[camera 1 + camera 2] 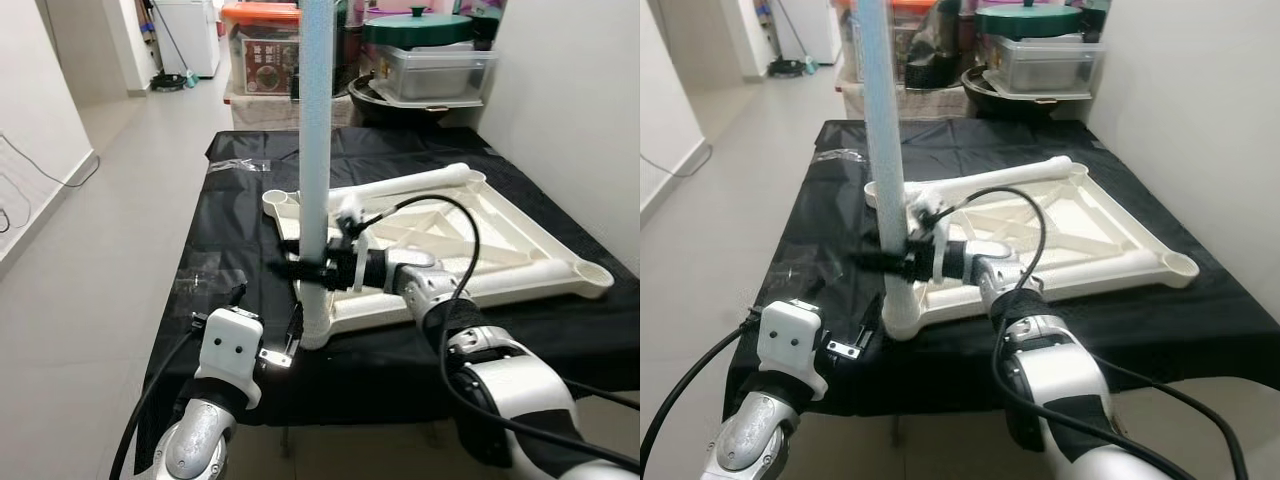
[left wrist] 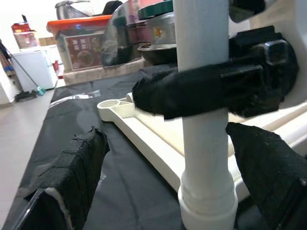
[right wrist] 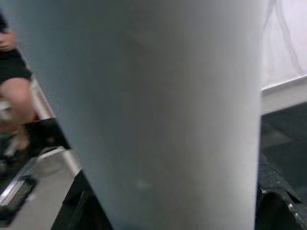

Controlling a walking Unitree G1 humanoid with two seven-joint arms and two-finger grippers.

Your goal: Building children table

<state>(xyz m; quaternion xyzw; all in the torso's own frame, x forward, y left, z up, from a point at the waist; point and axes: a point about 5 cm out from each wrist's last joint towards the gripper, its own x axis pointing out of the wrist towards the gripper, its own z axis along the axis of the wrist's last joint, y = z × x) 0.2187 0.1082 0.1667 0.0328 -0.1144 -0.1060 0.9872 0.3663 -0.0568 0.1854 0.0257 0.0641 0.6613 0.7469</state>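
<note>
I am seeing pale floor tiles (image 1: 130, 190) running past a white wall (image 1: 35, 90), with a cable trailing along it. A black cloth (image 1: 420, 150) is covering the work surface. Storage boxes (image 1: 262, 45) and lidded pots (image 1: 425, 50) are sitting behind it.

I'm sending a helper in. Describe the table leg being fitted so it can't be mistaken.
On the black-covered table lies an upside-down white tabletop. At its near left corner stands the pale upright leg, between the open fingers of the right end effector; another leg lies flat.
</note>
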